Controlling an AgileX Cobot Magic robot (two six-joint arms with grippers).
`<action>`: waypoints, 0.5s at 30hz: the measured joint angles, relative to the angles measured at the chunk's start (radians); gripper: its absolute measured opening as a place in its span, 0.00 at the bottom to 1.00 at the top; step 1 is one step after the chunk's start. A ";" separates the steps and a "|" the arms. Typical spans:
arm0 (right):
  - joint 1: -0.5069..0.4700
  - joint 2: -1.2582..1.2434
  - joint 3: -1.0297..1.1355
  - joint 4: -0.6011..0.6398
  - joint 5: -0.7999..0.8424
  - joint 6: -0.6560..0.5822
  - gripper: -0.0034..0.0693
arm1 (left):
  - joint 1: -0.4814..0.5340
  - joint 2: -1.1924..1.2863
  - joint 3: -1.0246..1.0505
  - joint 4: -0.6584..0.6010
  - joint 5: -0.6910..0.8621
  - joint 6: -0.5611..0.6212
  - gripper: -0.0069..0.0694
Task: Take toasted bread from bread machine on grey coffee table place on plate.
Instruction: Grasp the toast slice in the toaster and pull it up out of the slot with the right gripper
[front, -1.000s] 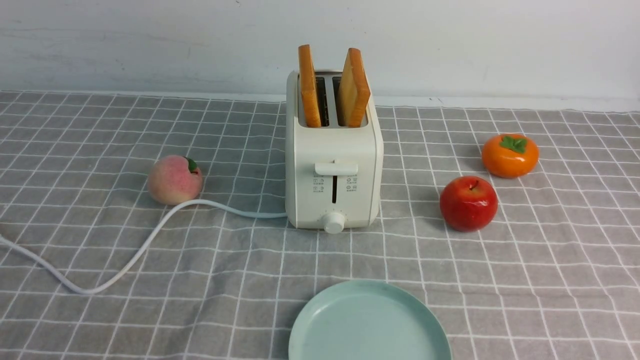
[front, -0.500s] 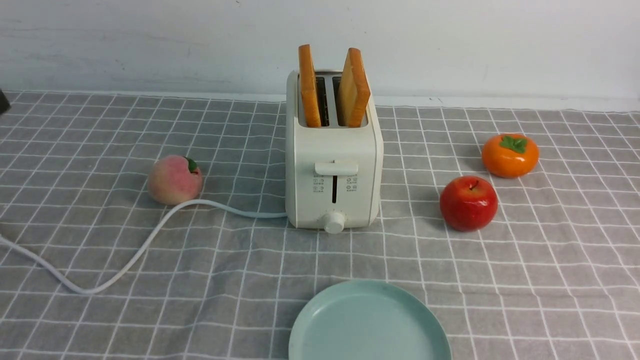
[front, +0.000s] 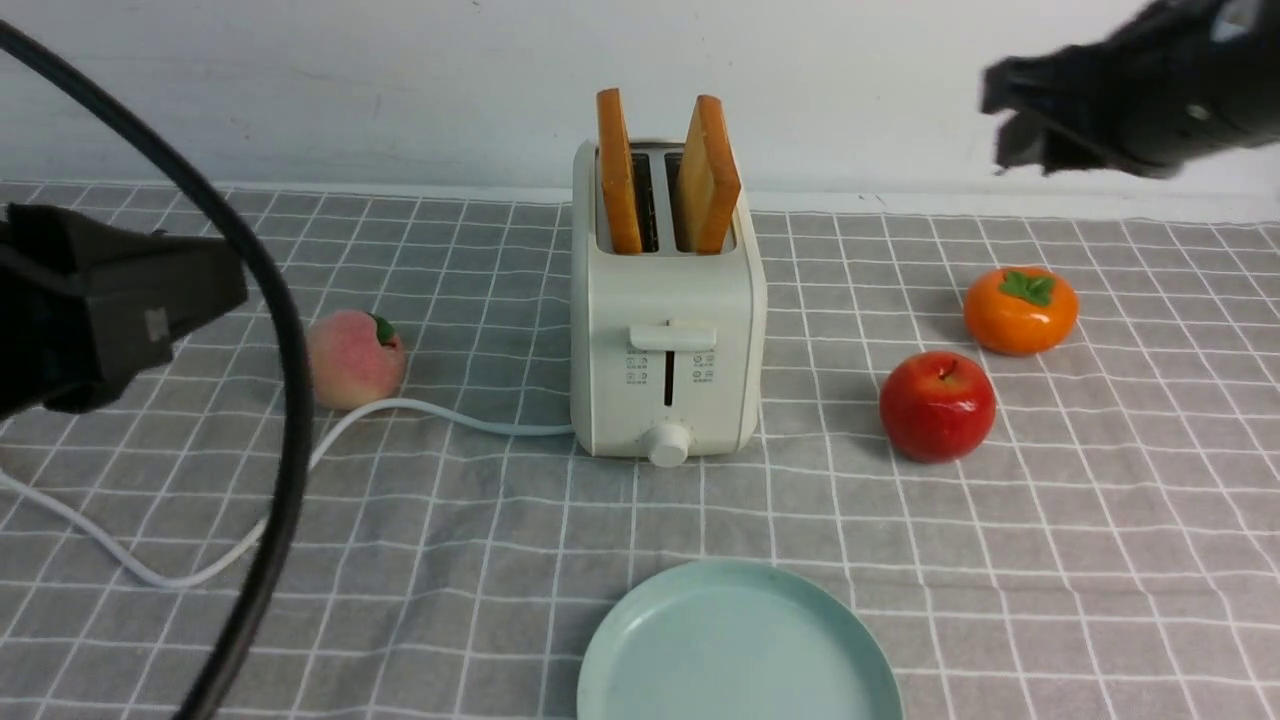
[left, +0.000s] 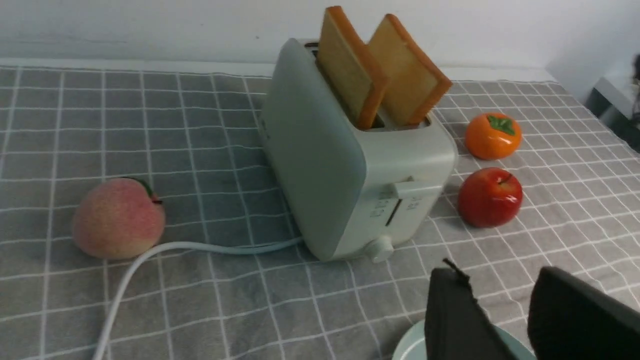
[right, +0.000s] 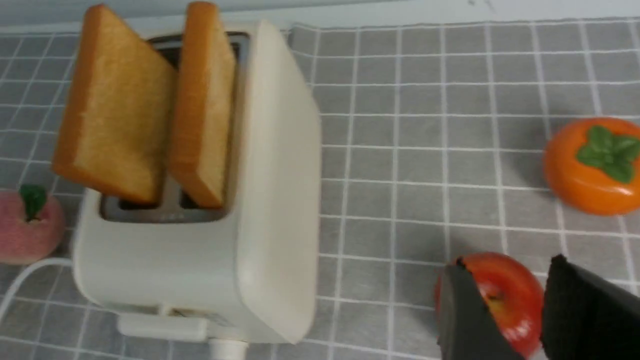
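Observation:
Two slices of toasted bread stand upright in the slots of the cream-white bread machine at the middle of the grey coffee table. The pale green plate lies empty in front of it, at the near edge. My left gripper hangs at the far left, open and empty, with the plate well to the right of its fingers. My right gripper is high at the upper right, open and empty. The right wrist view shows both slices in the bread machine.
A peach lies left of the bread machine, beside its white cord. A red apple and an orange persimmon lie to the right. A black cable from my left arm arcs across the left side. A white wall stands behind.
Both arms have come into the front view, the left from the left edge and the right from the upper right. The toast, bread machine, plate and fruit have not moved.

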 joint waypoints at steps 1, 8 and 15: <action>0.030 0.063 -0.079 0.012 0.005 -0.002 0.38 | -0.037 0.008 0.000 0.000 0.000 0.011 0.39; 0.129 0.308 -0.374 0.039 0.018 0.021 0.42 | -0.133 0.031 0.000 0.034 0.010 0.025 0.40; 0.138 0.429 -0.428 0.038 -0.035 0.041 0.54 | -0.136 0.031 0.000 0.039 0.028 0.024 0.40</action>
